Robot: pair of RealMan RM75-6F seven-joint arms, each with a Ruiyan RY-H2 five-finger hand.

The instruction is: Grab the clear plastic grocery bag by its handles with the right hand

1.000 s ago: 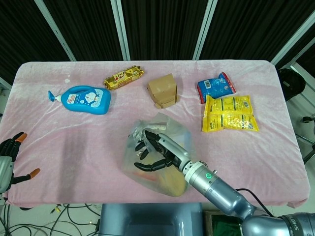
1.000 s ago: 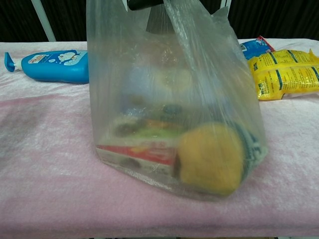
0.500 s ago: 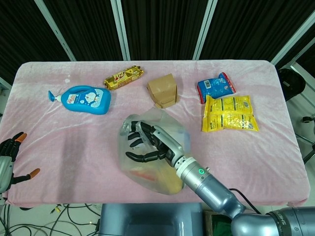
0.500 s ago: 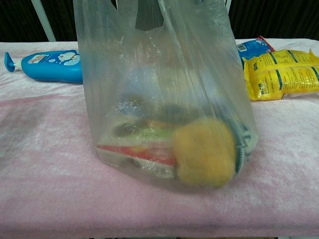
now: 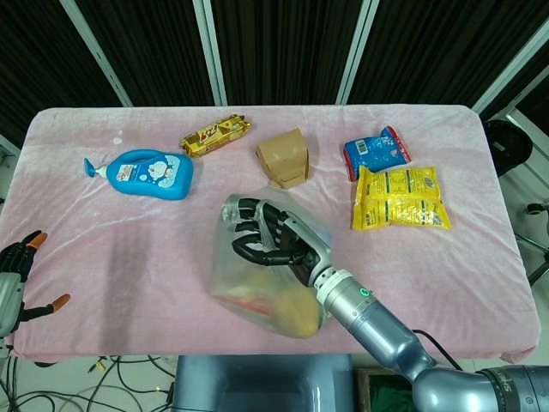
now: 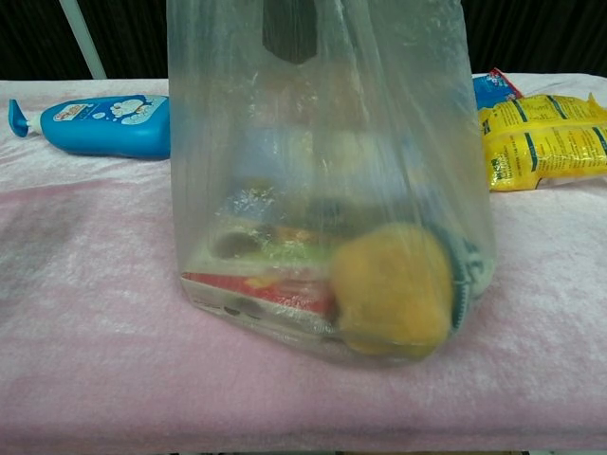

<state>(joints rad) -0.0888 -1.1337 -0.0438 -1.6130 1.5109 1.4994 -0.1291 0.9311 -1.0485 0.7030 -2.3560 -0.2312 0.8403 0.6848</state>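
A: What has changed in the last second?

B: The right hand (image 5: 270, 239) has risen. A second ago its fingers were already hooked through the top of the clear plastic grocery bag (image 5: 262, 287); they are still bent in around the bunched top of the bag, where the handles gather. In the chest view the bag (image 6: 322, 190) stands taller and narrower than half a second ago, its walls pulled straighter, with the dark gap between the handles showing at the top.

A: So the grab is made?

B: I judge it made. The hand holds the gathered plastic, but I cannot tell whether both handles are inside the grip. The bag hangs from the hand, above the table (image 5: 129, 249), and the hand is rising.

A: Anything else shifted?

B: The bag swayed left half a second ago and has come back toward the middle. The yellow round item (image 6: 394, 289) and the red-edged box (image 6: 256, 289) inside have kept their places at the bottom. The blue lotion bottle (image 5: 146, 172), brown paper bag (image 5: 283, 157) and yellow snack packs (image 5: 399, 199) lie where they were.

A: And the left hand?

B: The left hand (image 5: 17, 275) sits at the table's left edge as before, fingers apart, holding nothing.
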